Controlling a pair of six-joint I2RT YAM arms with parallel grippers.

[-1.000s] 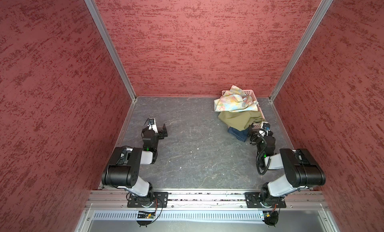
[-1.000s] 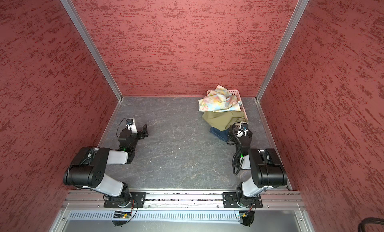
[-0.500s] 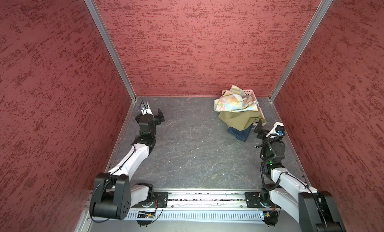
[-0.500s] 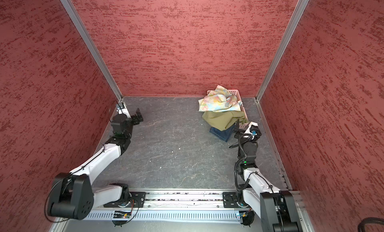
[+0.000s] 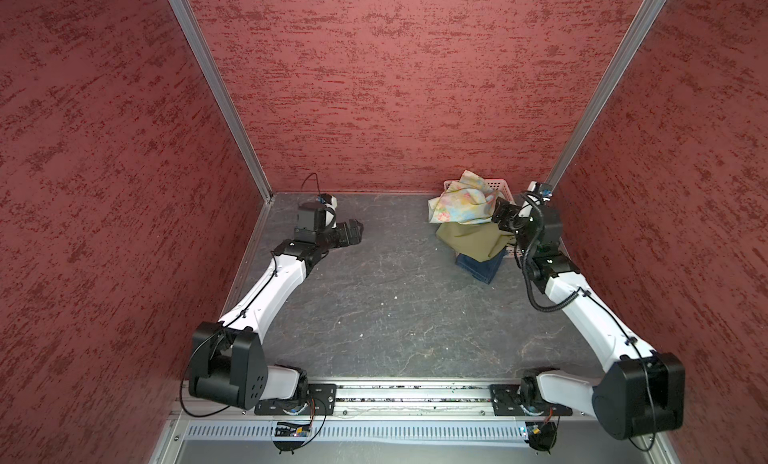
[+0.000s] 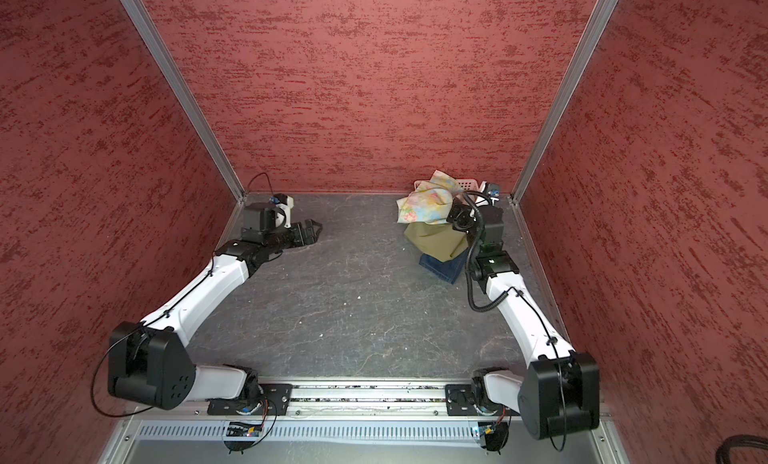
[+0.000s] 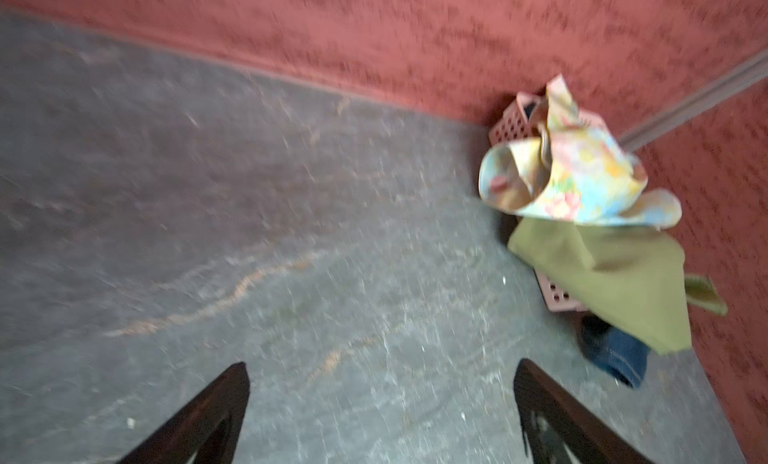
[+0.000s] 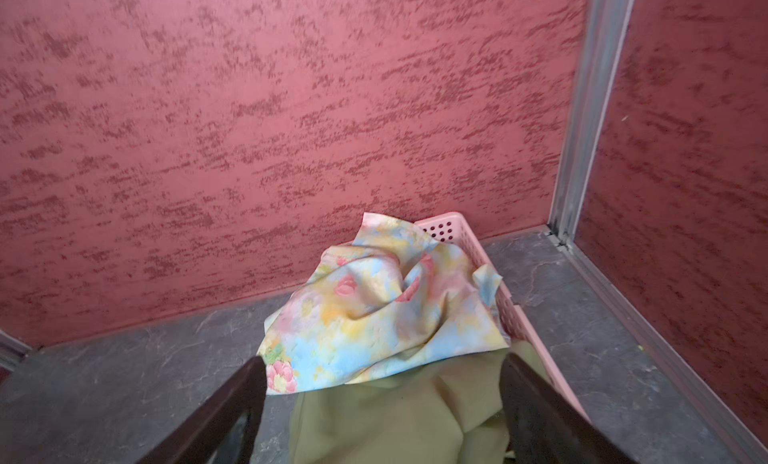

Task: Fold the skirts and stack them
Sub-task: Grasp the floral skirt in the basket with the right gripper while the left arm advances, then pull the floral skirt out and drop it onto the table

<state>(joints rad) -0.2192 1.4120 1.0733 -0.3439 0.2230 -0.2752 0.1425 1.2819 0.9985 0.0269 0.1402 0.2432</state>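
Note:
Three skirts are heaped over a pink basket [image 5: 496,185] [image 8: 519,316] in the back right corner. On top lies the crumpled floral skirt [image 5: 461,202] [image 6: 428,204] [image 7: 582,183] [image 8: 382,312]. Under it the olive-green skirt [image 5: 469,239] [image 6: 432,239] [image 8: 395,416] hangs over the basket's front. The denim skirt [image 5: 480,266] [image 6: 442,266] [image 7: 615,353] lies lowest, on the floor. My right gripper [image 5: 500,211] [image 6: 458,216] [image 8: 381,358] is open, at the right edge of the pile, its jaws in the air above the cloth. My left gripper [image 5: 353,232] [image 6: 309,229] [image 7: 381,364] is open and empty above the back left floor.
Red textured walls enclose the grey mat [image 5: 374,295] on three sides, with aluminium posts [image 5: 552,179] in the back corners. The basket stands close to the right wall. A metal rail [image 5: 411,395] carries both arm bases along the front edge.
Both arms have unfolded from near their bases and reached to the back. The right gripper went up to the skirt pile; the left went to the back left and turned toward the middle.

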